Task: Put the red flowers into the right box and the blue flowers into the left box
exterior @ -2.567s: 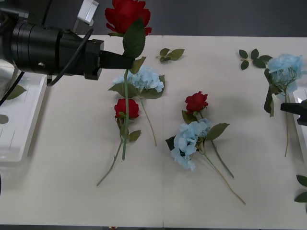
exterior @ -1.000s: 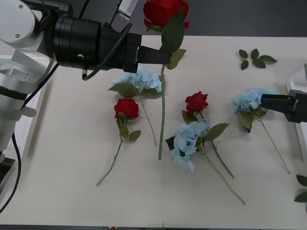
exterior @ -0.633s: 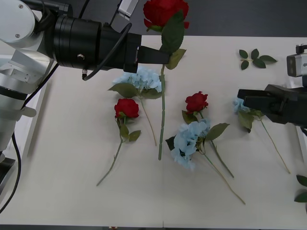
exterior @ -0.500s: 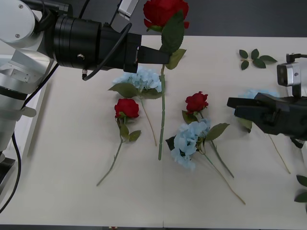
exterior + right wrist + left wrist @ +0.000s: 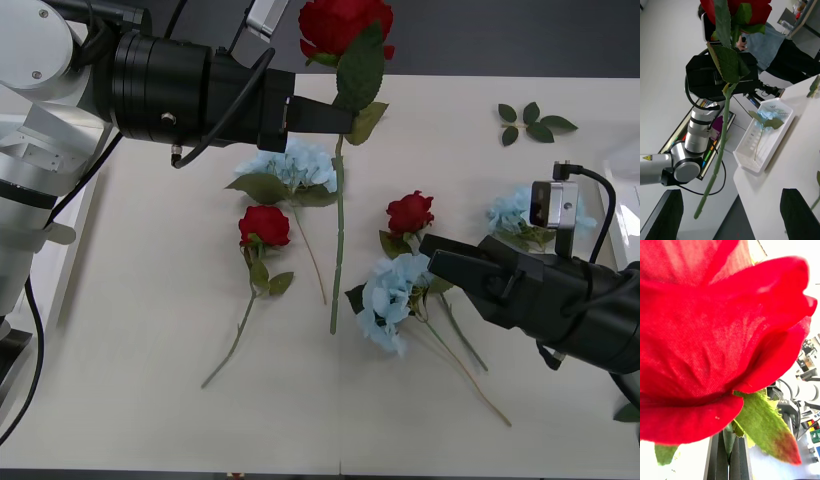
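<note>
One red rose [image 5: 343, 25] hangs upright above the table's far side, stem dangling. Two more roses [image 5: 264, 226] [image 5: 410, 212] lie flat mid-table. Pale-blue hydrangeas lie at far centre [image 5: 298, 165], middle [image 5: 392, 290] and right [image 5: 520, 212]. Another blue flower [image 5: 769, 113] rests inside the white left box [image 5: 748, 144].

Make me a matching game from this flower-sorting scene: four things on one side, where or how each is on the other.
Things:
1. left tool
2. right tool
3. left box
4. leaf sprig

States:
A. holds one boxed hydrangea
B. open, beside the middle hydrangea
C. shut on the stem of a raised red rose
D. lying loose near the table's far edge

Pairs: 1-C, 2-B, 3-A, 4-D.
</note>
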You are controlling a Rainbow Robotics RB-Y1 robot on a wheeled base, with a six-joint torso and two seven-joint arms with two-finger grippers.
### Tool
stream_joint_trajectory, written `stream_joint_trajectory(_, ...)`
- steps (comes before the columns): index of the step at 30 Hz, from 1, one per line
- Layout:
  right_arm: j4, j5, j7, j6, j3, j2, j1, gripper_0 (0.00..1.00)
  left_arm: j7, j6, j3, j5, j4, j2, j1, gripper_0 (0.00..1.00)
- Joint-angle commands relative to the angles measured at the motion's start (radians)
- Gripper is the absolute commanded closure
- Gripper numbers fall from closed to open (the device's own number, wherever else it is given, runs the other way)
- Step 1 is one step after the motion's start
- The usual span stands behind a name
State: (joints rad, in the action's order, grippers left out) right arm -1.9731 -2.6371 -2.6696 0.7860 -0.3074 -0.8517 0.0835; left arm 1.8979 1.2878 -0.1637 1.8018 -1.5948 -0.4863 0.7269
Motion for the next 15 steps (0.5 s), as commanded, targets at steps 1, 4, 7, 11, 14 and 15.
stream_joint_trajectory(1,-0.053,-0.003,-0.036,-0.053,-0.064,0.030,-0.030,0.25,-0.013,-0.007,0.009,0.002,-0.024,-0.003,0.043,1.00)
stream_joint_trajectory(4,-0.070,-0.003,-0.036,-0.102,-0.104,0.046,-0.047,0.25,-0.013,-0.007,0.009,0.002,-0.024,-0.003,0.043,1.00)
stream_joint_trajectory(7,-0.076,-0.003,-0.036,-0.143,-0.145,0.069,-0.067,0.25,-0.013,-0.007,0.009,0.002,-0.024,-0.003,0.043,1.00)
stream_joint_trajectory(11,-0.076,0.023,-0.036,-0.180,-0.157,0.108,-0.087,0.25,-0.013,-0.007,0.009,0.002,-0.024,-0.003,0.043,1.00)
stream_joint_trajectory(14,-0.076,0.075,-0.036,-0.208,-0.159,0.146,-0.103,0.25,-0.013,-0.007,0.009,0.002,-0.024,-0.003,0.043,1.00)
stream_joint_trajectory(15,-0.076,0.085,-0.036,-0.218,-0.164,0.154,-0.111,0.25,-0.013,-0.007,0.009,0.002,-0.024,-0.003,0.043,1.00)
